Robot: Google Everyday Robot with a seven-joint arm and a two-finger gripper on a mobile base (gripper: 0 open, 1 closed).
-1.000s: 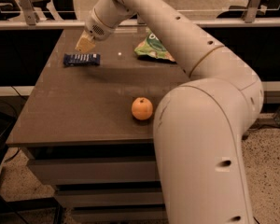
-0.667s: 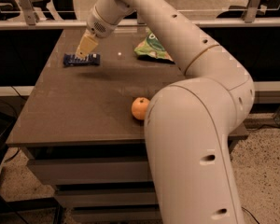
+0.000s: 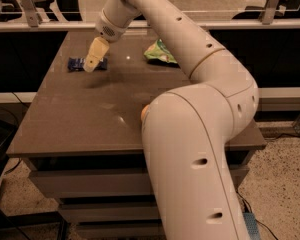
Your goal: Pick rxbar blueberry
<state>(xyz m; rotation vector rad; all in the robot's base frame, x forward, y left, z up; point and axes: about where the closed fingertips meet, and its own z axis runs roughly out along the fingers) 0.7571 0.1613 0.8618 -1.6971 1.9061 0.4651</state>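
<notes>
My gripper (image 3: 91, 66) is at the far left part of the table (image 3: 65, 129), tip pointing down. It sits right over the middle of the rxbar blueberry (image 3: 76, 64). The dark blue bar lies flat on the tabletop, and its two ends show on either side of my gripper's tip. I cannot tell whether my gripper is spread, pressed together or pinching the wrapper. I also cannot tell whether it is touching the bar or hanging above it.

As I judge it, the reach is not done yet, but I am lined up on the right thing. The pick itself is not done, because the bar is on the table and not raised. What is left is a move lower, a sure grip across the bar's narrow width, then a lift clear of the surface.

A crinkly green snack bag (image 3: 159, 53) lies well apart from my gripper, along the far edge. Nearer my base, an orange (image 3: 144, 112) is well apart too and shows only as a sliver behind my own arm (image 3: 190, 149).

As for writing, the bar's wrapper has pale marks, but I cannot read any word or brand on it. The print on the green bag is just as unreadable.
</notes>
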